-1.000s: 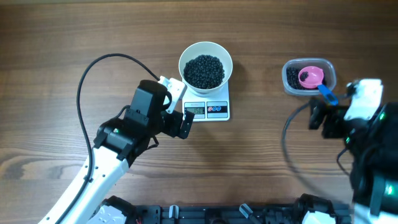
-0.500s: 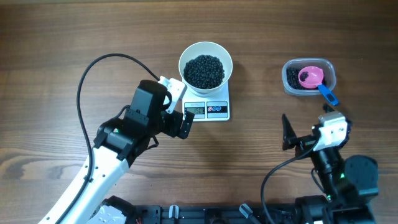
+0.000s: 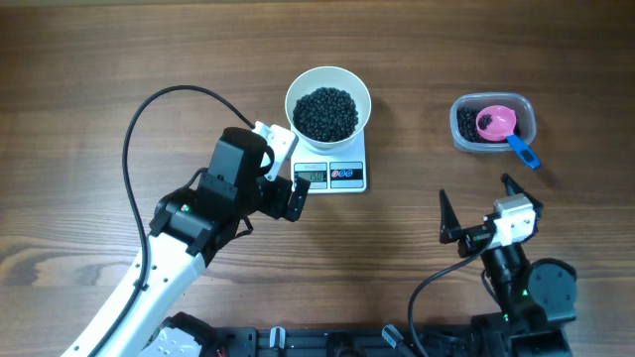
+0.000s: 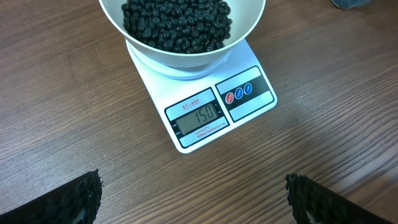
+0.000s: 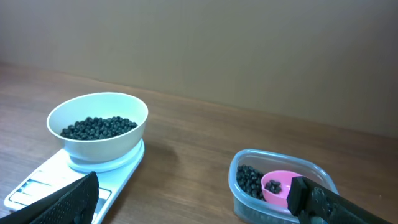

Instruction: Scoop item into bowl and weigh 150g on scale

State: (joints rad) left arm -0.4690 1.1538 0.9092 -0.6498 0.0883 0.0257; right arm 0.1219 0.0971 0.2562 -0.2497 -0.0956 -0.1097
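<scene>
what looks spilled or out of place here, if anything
Nothing stands out. The bowl sits squarely on the scale with the beans inside, none loose on the table, and the pink scoop rests in the clear tub, blue handle over its rim.

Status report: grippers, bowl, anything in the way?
Left gripper open, empty; right gripper open, empty. Bowl of beans on scale, display 150. Scoop in tub; nothing in the way.

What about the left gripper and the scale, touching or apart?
Apart. The left wrist view shows the left gripper open, with bare table between its jaws and the scale.
</scene>
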